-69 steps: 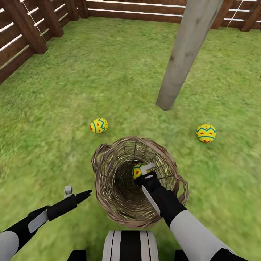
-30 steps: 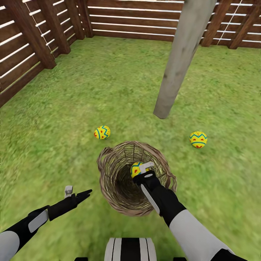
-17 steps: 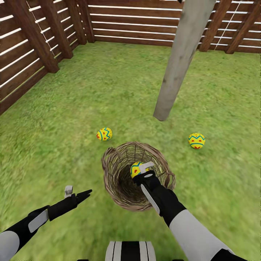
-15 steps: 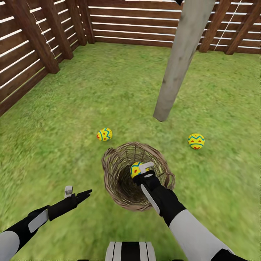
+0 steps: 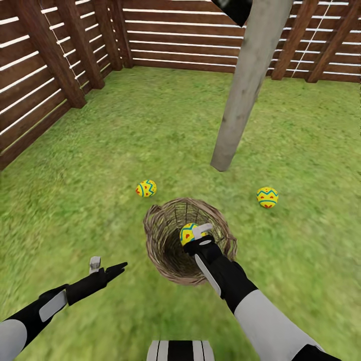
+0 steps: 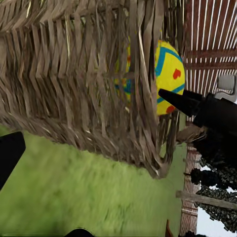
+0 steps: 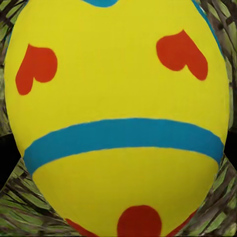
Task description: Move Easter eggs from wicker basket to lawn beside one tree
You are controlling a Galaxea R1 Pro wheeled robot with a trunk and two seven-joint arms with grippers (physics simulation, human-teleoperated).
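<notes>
Currently: right gripper (image 5: 196,234) clamped on third egg (image 5: 189,233) in mouth of wicker basket (image 5: 165,253). Two eggs (image 5: 146,188) (image 5: 267,197) on lawn (image 5: 125,135) near tree (image 5: 245,85). Left gripper (image 5: 108,268) spread, empty.

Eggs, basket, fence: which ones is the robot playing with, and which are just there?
Part of the job:
- egg in the right gripper, held in the mouth of the wicker basket
- egg on the lawn
- other egg on the lawn
- tree trunk

Just there:
- wooden fence
- left gripper, open, holding nothing
</notes>
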